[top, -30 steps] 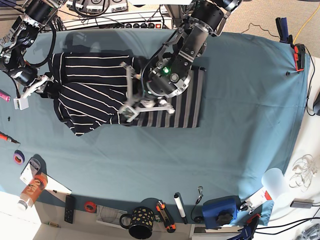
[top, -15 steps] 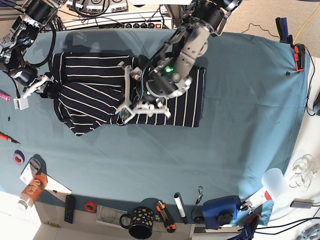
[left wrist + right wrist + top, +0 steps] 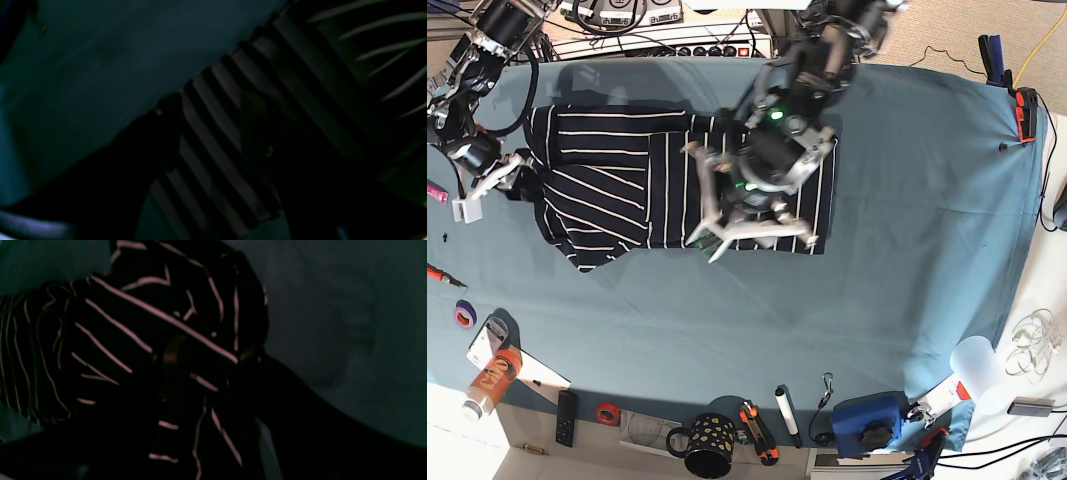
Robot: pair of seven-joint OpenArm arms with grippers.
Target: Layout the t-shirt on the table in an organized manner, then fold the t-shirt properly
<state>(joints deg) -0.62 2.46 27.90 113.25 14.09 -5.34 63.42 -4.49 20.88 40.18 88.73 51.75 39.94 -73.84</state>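
Note:
The t-shirt (image 3: 607, 180), dark navy with thin white stripes, lies spread on the teal table (image 3: 907, 250) at the back left. Its lower left part is still rumpled. My left gripper (image 3: 737, 240) hovers over the shirt's front hem near the middle. In the left wrist view its dark fingers (image 3: 160, 113) stand apart, with striped fabric (image 3: 213, 133) showing between them. My right gripper (image 3: 512, 178) is at the shirt's left edge, part open over bunched fabric, which fills the right wrist view (image 3: 133, 323).
Along the front edge stand a spotted mug (image 3: 707, 445), a blue device (image 3: 867, 420), an orange bottle (image 3: 489, 380), a remote (image 3: 567, 417) and tape rolls (image 3: 464, 315). A red clamp (image 3: 1025, 110) sits at the right edge. A power strip (image 3: 687, 48) runs along the back.
My left gripper has swung right and toward the front. The shirt's right part, earlier lifted with its paler side showing, now lies flat. The right gripper has stayed put.

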